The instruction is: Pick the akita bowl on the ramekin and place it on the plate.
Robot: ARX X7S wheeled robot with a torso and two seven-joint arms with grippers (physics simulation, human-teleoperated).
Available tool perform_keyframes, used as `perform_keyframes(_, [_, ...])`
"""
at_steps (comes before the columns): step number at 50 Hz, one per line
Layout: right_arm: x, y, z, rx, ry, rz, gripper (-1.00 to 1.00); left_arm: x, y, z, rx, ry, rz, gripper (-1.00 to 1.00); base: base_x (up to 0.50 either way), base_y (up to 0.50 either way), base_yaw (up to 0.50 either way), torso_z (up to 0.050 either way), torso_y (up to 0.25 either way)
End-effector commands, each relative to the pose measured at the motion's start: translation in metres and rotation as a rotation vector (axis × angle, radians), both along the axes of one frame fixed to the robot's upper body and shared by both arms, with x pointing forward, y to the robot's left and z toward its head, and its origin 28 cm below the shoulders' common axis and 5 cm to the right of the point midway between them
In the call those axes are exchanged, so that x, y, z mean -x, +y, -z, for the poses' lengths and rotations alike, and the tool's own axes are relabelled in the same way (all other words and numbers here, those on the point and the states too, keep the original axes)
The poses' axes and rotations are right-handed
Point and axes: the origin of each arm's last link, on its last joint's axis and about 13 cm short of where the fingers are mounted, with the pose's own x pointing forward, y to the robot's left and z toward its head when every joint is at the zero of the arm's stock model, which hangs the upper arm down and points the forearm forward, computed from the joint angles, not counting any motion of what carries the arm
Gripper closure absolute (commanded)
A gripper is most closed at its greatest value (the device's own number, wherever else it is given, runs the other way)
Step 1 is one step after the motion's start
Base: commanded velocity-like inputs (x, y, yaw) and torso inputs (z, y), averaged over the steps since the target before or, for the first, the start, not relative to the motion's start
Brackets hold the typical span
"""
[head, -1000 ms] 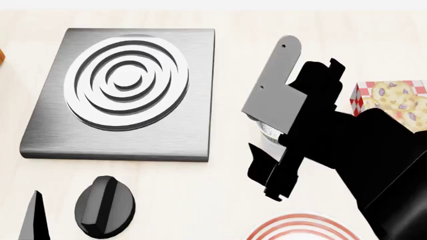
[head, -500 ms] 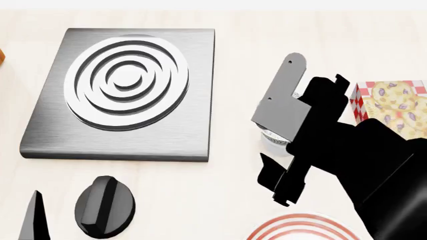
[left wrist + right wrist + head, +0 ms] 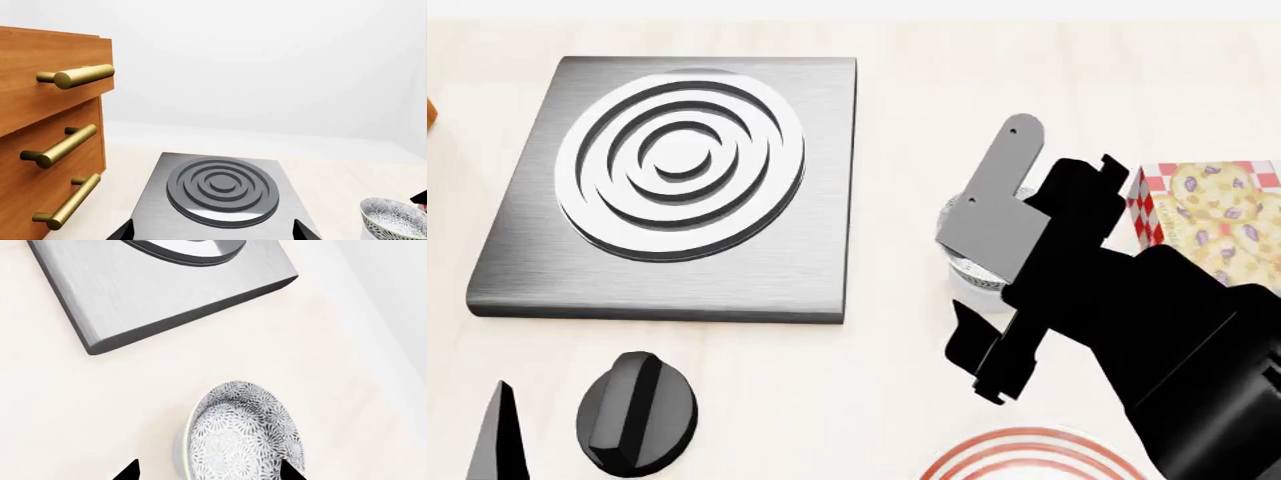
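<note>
The akita bowl (image 3: 243, 435), white with a dense grey speckled pattern, sits on the ramekin (image 3: 179, 442), of which only a pale white edge shows under it. My right gripper (image 3: 210, 474) is open, with one dark fingertip on each side of the bowl and not touching it. In the head view my right arm (image 3: 1094, 300) covers most of the bowl (image 3: 972, 268). The plate (image 3: 1028, 455) with red rings lies at the near edge, in front of the bowl. My left gripper (image 3: 213, 235) is open and holds nothing; it faces the stove plate, with the bowl (image 3: 393, 220) off to one side.
A grey stove plate (image 3: 814, 200) with concentric rings lies left of the bowl. A black knob (image 3: 634, 410) stands in front of it. A red-checked cookie box (image 3: 1214, 205) is at the right. Wooden drawers (image 3: 47, 125) with brass handles stand beside the stove.
My right arm has shifted a little to the right and toward me over the bowl. The bowl, the plate and the left arm have not moved.
</note>
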Motion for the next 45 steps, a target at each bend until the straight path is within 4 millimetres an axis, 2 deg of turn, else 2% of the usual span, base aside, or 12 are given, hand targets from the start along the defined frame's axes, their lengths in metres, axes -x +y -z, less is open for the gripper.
perform_keyframes(1, [-0.002, 0.002, 0.01, -0.005, 0.015, -0.007, -1.0, 0.0, 0.0, 0.0, 0.001, 0.001, 0.0, -1.0, 0.0, 0.0, 0.0, 0.0, 0.0])
perform_keyframes(27, [-0.009, -0.004, 0.028, -0.006, 0.023, 0.035, -1.0, -0.002, 0.0, 0.002, -0.001, 0.006, -0.001, -1.0, 0.0, 0.0, 0.0, 0.0, 0.0])
perform_keyframes(28, [-0.009, -0.004, 0.027, -0.005, 0.009, 0.038, 1.0, -0.002, 0.0, 0.002, -0.002, 0.007, -0.001, -1.0, 0.0, 0.0, 0.0, 0.0, 0.0])
perform_keyframes(45, [-0.007, -0.004, 0.032, 0.01, 0.018, 0.026, 1.0, -0.002, 0.0, 0.003, -0.002, 0.01, -0.005, -1.0, 0.0, 0.0, 0.0, 0.0, 0.0])
